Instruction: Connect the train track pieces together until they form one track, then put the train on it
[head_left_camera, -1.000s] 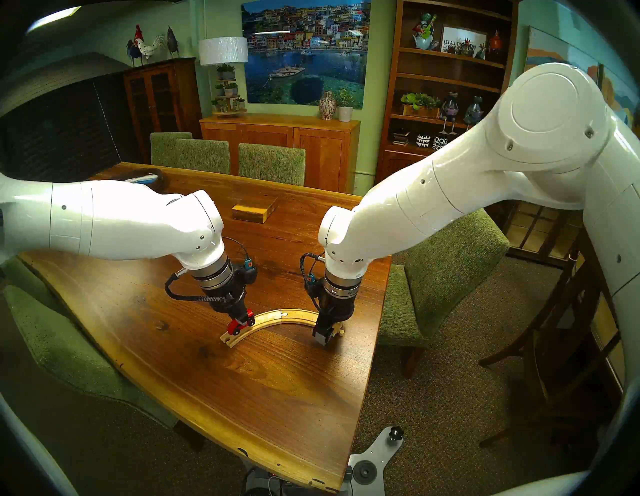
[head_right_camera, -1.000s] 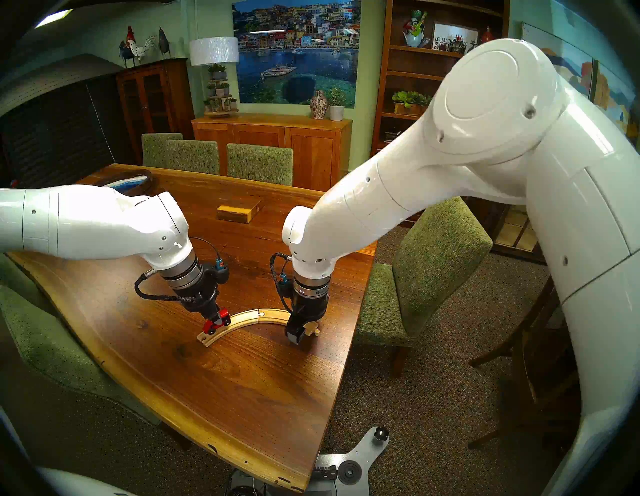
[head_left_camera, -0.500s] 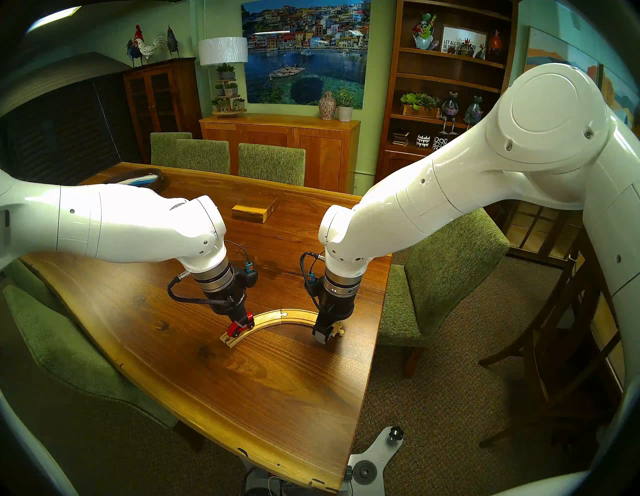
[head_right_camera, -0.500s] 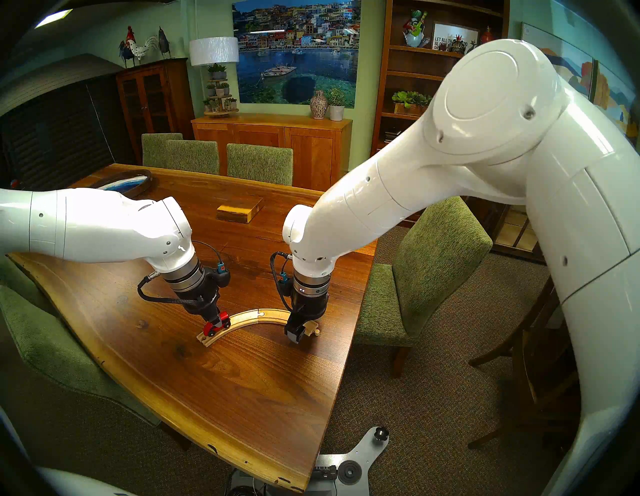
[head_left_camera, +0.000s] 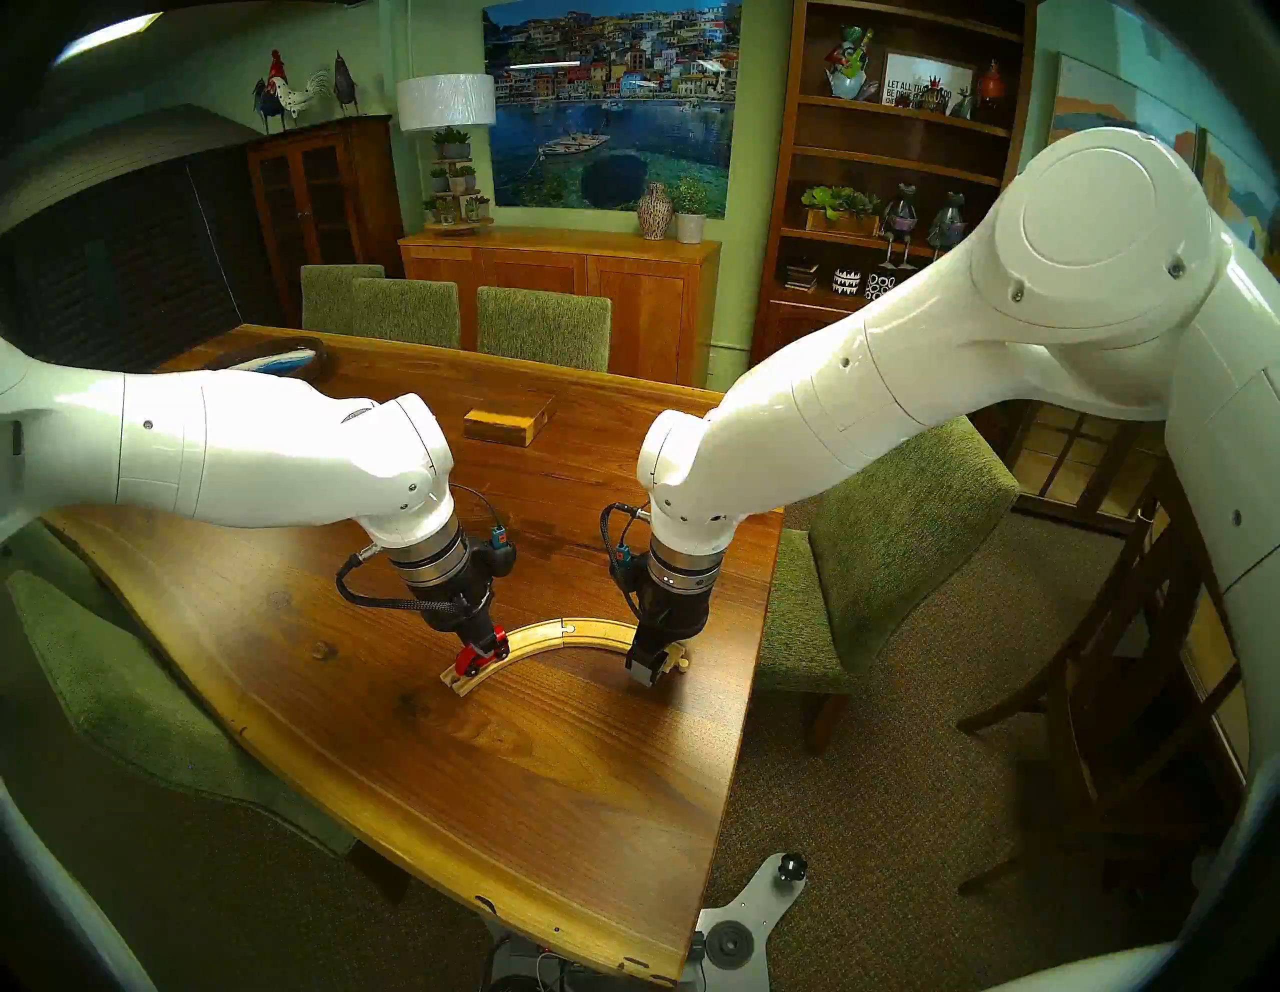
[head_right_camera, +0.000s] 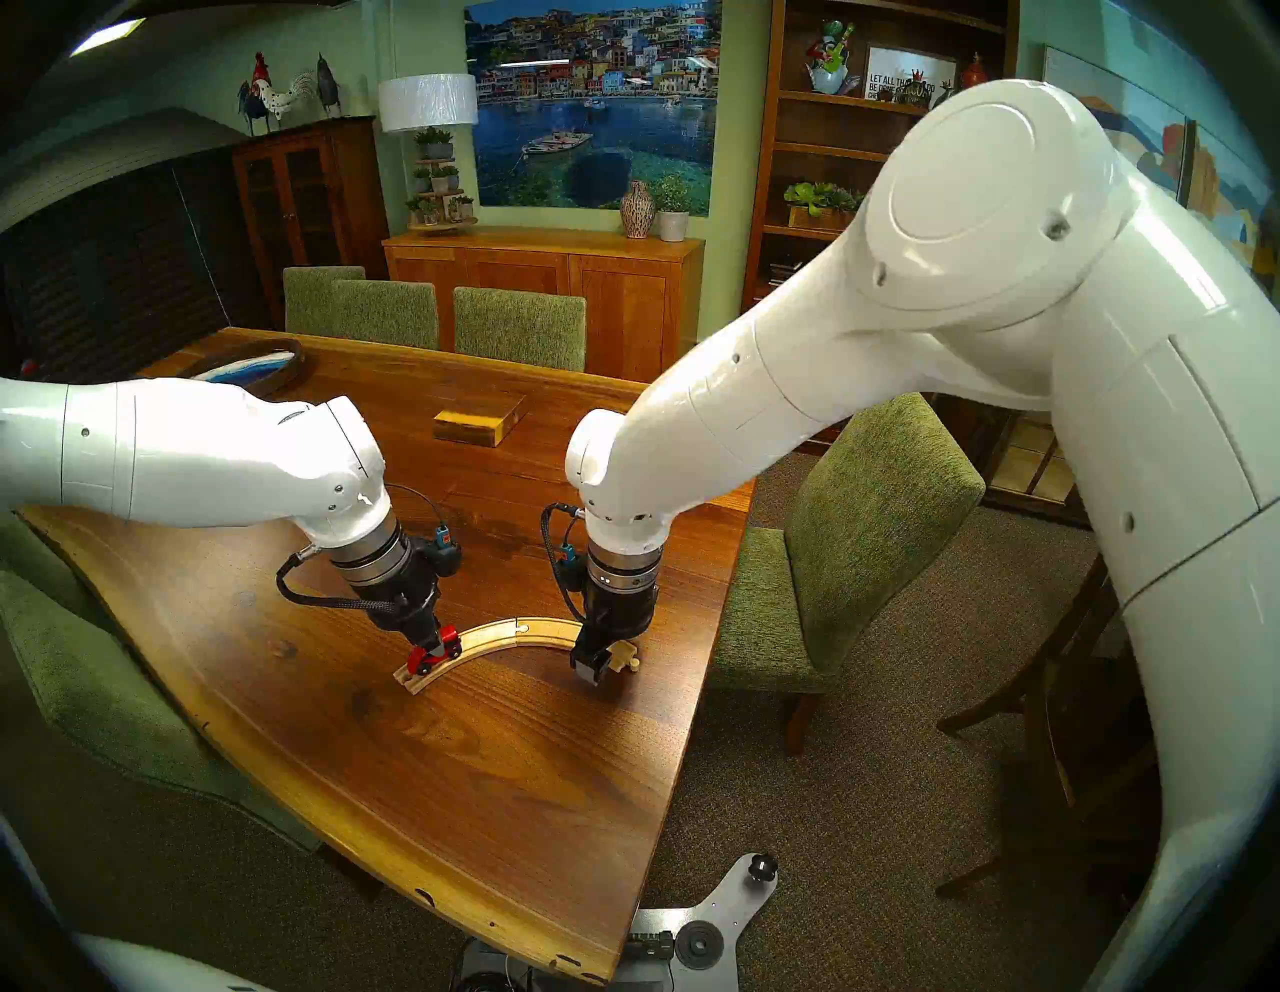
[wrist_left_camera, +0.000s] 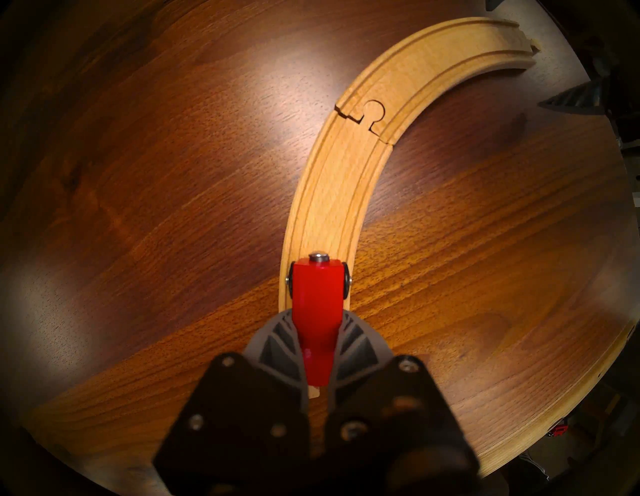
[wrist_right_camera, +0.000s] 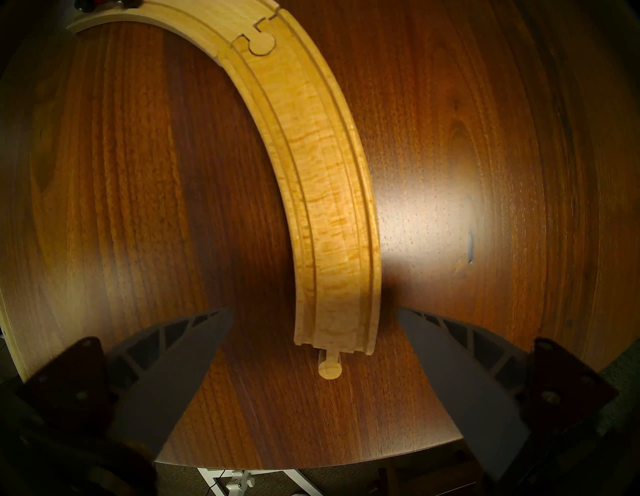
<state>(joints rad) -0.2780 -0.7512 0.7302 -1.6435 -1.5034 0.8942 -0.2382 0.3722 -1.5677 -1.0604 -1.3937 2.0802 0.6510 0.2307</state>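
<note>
Since a second ago the left forearm has hardly moved; the train and both grippers sit as they did.

Head view: the left gripper holds the train on the near left end of the track, likely seating its wheels. The right gripper straddles the far end.

Left wrist: fingers pinch the red body, lined up with the grooves.

Right wrist: jaws gape wide, empty, flanking the peg end, untouched.
</note>
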